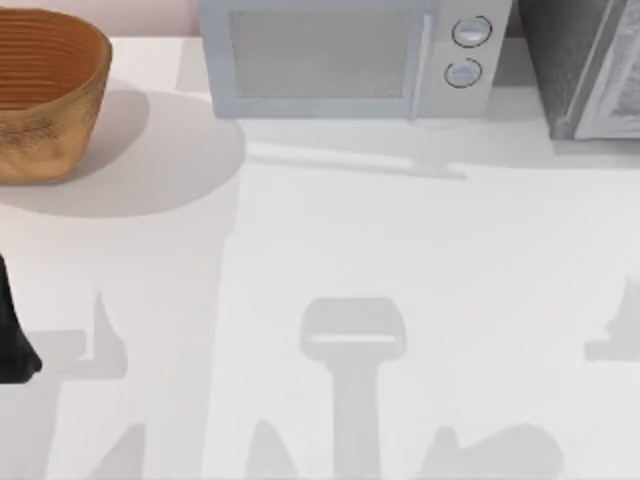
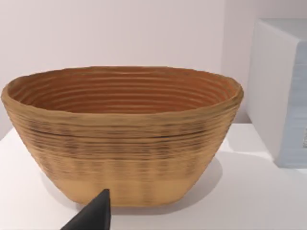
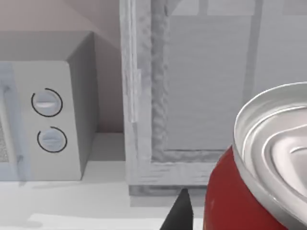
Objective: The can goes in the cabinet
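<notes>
Right wrist view: the right pincer (image 3: 180,213) shows one dark fingertip beside the red can (image 3: 240,196), silver lid up, close against the camera; whether it grips the can cannot be told. Beyond stands the cabinet (image 3: 201,96), its speckled panel white-edged, with the microwave (image 3: 48,120) just beside it on the bench (image 3: 72,206). The left pincer (image 2: 93,215), fingers unreadable, faces a wicker basket (image 2: 124,139) near the bench's left rear corner.

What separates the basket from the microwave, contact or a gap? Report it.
Apart. The top view shows a strip of bare table between the basket and the microwave; the left wrist view shows the same gap.
</notes>
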